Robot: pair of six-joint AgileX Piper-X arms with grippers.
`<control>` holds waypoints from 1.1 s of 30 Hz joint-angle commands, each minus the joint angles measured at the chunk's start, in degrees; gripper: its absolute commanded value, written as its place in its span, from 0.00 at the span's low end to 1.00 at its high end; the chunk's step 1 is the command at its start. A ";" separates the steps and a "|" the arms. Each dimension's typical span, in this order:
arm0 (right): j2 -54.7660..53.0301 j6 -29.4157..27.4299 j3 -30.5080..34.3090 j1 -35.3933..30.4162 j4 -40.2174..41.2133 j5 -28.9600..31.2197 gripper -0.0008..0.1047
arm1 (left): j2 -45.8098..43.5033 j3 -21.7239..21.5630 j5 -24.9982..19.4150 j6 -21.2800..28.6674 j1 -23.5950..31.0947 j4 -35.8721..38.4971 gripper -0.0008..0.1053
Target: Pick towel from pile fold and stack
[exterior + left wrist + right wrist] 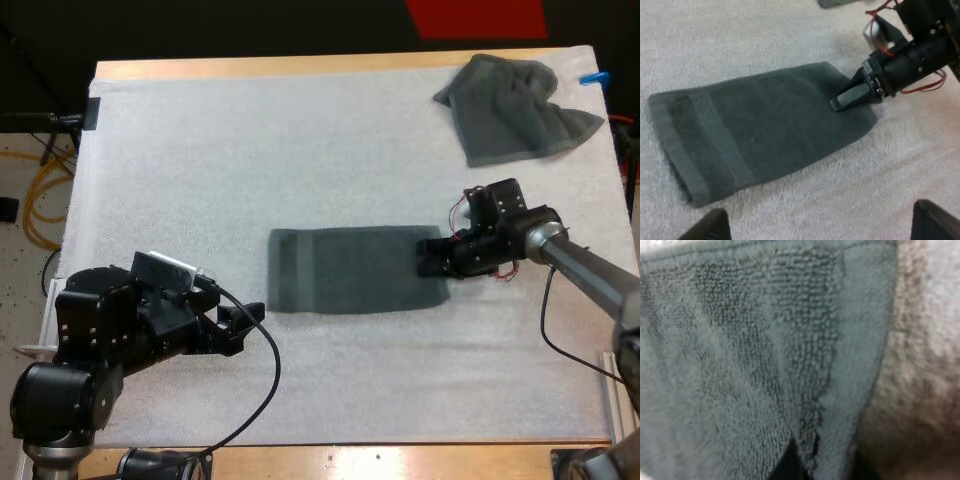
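While right gripper (432, 256) sits at flat towel's (350, 270) right edge, frame centre, it is closed. Left gripper (245, 325): spread, clear, lower left. Fold step, judged: take both layers, lift low, lay edges square. Towel: limp terry rectangle, woven band. Crumpled towel (515, 110): upper right. White mat (300, 150): grainy.

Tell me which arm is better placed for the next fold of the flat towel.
Probably right: the right gripper sits on the towel's right end; the left gripper is open, off the towel.
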 commanded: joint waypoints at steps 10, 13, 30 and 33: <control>-10.17 -14.27 0.08 -0.07 12.48 32.33 0.01 | 0.01 -0.29 0.55 -0.90 -0.28 0.16 0.67; -11.98 -17.71 -0.11 -0.07 14.01 40.14 0.01 | 0.01 -0.29 0.55 -0.90 -0.28 0.16 0.67; -11.36 -8.04 -6.46 9.64 15.92 32.77 0.01 | 0.01 -0.29 0.69 -1.06 -0.28 0.16 0.66; -9.05 -3.31 -6.97 10.93 13.91 26.59 0.01 | 0.01 -0.29 0.69 -1.06 -0.28 0.26 0.66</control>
